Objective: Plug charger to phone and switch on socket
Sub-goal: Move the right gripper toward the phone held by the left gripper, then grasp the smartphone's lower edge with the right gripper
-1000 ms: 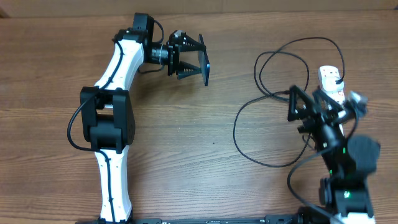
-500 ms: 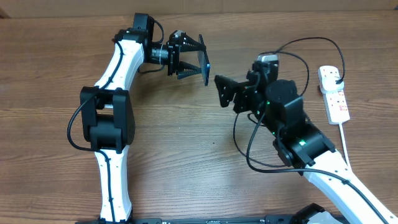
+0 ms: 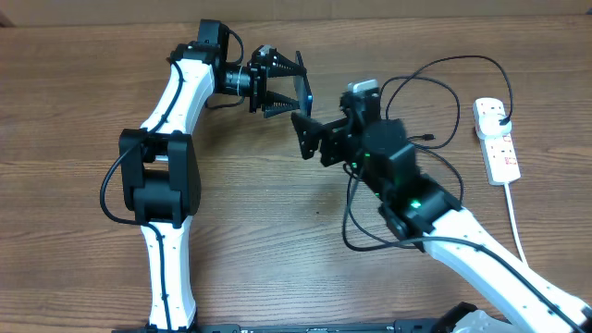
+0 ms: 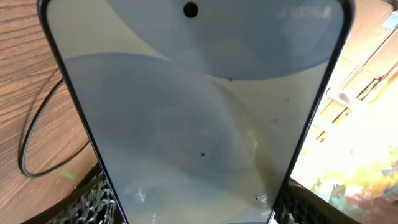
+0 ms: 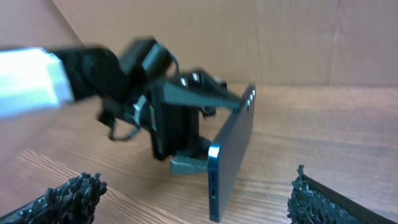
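Phone (image 5: 233,146) is clamped on edge in left jaws, so its far end is boxed in by jaws and left arm (image 3: 176,92). Near end faces right jaws, which are spread wide just beside it, w/ nothing betw. Charger (image 3: 462,58) loops sprawl over bench (image 3: 74,120) under and around right arm (image 3: 444,217), blocking low passes there. Socket (image 3: 495,139) lies far right, well apart, charger plugged into its top end. Its white cord (image 3: 511,213) runs along the right edge. Bench centre is open.
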Available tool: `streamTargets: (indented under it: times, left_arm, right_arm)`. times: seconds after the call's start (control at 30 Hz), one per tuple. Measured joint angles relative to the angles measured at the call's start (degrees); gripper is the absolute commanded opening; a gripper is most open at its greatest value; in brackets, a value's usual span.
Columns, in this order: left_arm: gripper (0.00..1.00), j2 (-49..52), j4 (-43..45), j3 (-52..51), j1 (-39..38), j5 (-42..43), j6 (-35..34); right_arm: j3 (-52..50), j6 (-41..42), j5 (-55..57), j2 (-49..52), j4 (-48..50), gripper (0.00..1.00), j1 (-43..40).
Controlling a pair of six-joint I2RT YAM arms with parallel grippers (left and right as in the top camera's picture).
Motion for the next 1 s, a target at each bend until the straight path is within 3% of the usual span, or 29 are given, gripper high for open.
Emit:
streamTargets:
  times: [0.2, 0.37, 1.0]
  left_arm:
    - [0.74, 0.0, 0.0, 0.0, 0.0, -0.1, 0.0]
    - [0.74, 0.0, 0.0, 0.0, 0.0, -1.4, 0.0]
    - [0.73, 0.0, 0.0, 0.0, 0.0, -2.2, 0.0]
  right_arm:
    - [0.0, -1.6, 4.7, 5.9, 4.9, 1.00, 0.7]
    - [1.1, -5.9, 5.6, 9.6, 5.8, 0.90, 0.7]
    - [3.4, -8.3, 5.9, 13.8, 11.0, 0.80, 0.7]
